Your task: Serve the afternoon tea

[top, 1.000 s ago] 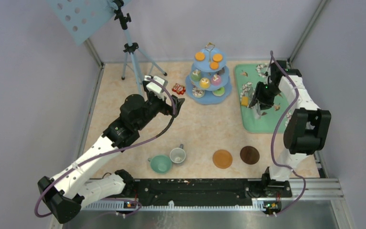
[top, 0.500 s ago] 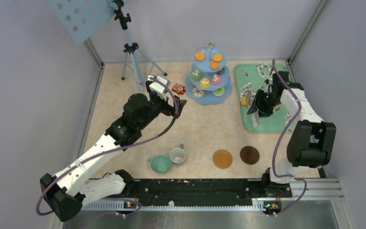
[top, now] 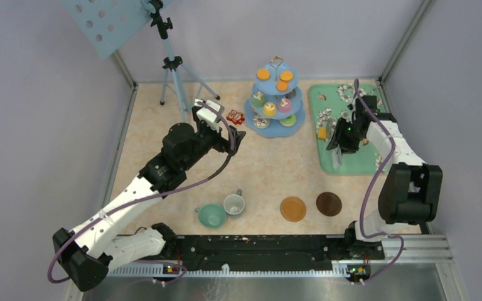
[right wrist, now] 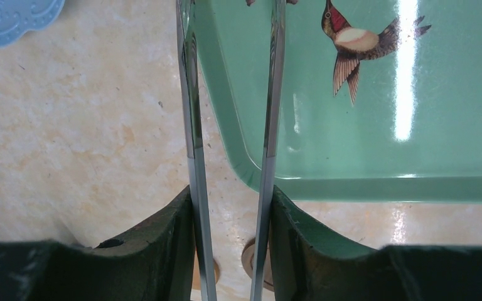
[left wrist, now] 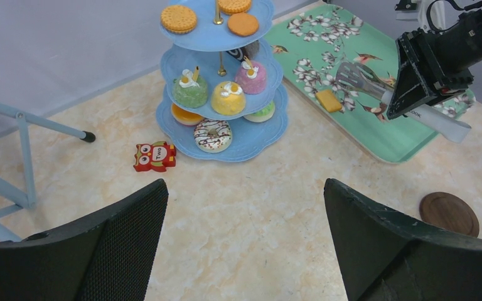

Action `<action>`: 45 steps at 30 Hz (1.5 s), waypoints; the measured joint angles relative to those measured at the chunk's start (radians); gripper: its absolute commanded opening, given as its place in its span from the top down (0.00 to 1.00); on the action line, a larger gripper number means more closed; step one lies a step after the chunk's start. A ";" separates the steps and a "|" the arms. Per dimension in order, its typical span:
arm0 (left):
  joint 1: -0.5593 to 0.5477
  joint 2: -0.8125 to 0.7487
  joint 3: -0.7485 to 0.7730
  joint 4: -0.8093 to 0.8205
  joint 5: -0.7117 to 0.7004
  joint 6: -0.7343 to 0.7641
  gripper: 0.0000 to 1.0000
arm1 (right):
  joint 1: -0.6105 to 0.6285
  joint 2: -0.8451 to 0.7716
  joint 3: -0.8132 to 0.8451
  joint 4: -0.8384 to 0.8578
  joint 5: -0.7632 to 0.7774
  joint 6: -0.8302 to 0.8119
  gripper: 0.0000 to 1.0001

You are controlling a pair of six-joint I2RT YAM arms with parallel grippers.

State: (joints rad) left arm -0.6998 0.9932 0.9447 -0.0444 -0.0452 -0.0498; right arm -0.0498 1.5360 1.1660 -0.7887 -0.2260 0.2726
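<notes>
The light-blue three-tier stand [top: 276,103] [left wrist: 219,75] carries orange biscuits on top, cupcakes in the middle and donuts below. One small yellow block-shaped cake [top: 322,133] [left wrist: 329,100] lies on the green tray [top: 353,164]. My right gripper [top: 344,135] [right wrist: 232,200] is shut on the metal tongs [left wrist: 364,78] [right wrist: 191,125], whose flat tips hover just beside that cake. My left gripper [top: 235,137] [left wrist: 245,188] hangs open and empty over bare table, facing the stand. A teal cup [top: 211,216] and a grey-white cup [top: 233,204] stand near the front. Two brown coasters [top: 293,209] [top: 329,204] lie to their right.
A red owl toy [top: 235,116] [left wrist: 155,156] lies left of the stand. A tripod [top: 174,69] with a perforated blue board stands at the back left. Walls enclose the table on three sides.
My right arm has shifted a little toward the near side with the tongs still held over the tray. My left gripper has barely moved.
</notes>
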 measured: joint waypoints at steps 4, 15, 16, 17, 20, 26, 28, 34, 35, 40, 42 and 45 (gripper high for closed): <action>0.000 0.000 -0.001 0.000 0.000 0.000 0.01 | 0.029 0.000 -0.001 0.014 0.030 0.001 0.96; 0.000 0.000 -0.001 0.000 0.000 0.000 0.01 | 0.144 -0.084 -0.219 0.206 0.195 0.051 0.61; 0.000 0.000 -0.001 0.000 0.000 0.000 0.01 | 0.144 -0.097 -0.249 0.230 0.208 0.055 0.59; 0.000 0.000 -0.001 0.000 0.000 0.000 0.01 | 0.143 -0.107 -0.273 0.249 0.221 0.060 0.58; 0.000 0.000 -0.001 0.000 0.000 -0.001 0.01 | 0.141 -0.130 -0.333 0.311 0.253 0.064 0.54; 0.000 0.000 -0.001 0.000 0.000 -0.002 0.01 | 0.141 -0.134 -0.389 0.403 0.294 0.069 0.45; 0.000 0.000 -0.001 0.000 0.000 -0.003 0.01 | 0.141 -0.134 -0.400 0.422 0.308 0.069 0.43; 0.000 0.000 -0.005 0.000 0.000 -0.004 0.01 | 0.141 -0.132 -0.408 0.457 0.340 0.068 0.37; 0.000 0.000 -0.005 0.000 0.000 -0.004 0.01 | 0.141 -0.131 -0.408 0.462 0.342 0.067 0.35; 0.000 0.000 -0.005 0.000 0.003 -0.004 0.01 | 0.141 -0.112 -0.408 0.479 0.362 0.061 0.18; 0.000 0.000 -0.005 0.000 0.003 -0.004 0.01 | 0.141 -0.100 -0.408 0.489 0.367 0.061 0.17; 0.000 0.000 -0.005 0.000 0.003 -0.004 0.01 | 0.141 -0.088 -0.408 0.492 0.381 0.062 0.18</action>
State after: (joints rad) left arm -0.6998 0.9932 0.9401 -0.0448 -0.0422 -0.0536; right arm 0.0910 1.4483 0.7582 -0.2962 0.1547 0.3344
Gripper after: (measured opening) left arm 0.987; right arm 0.824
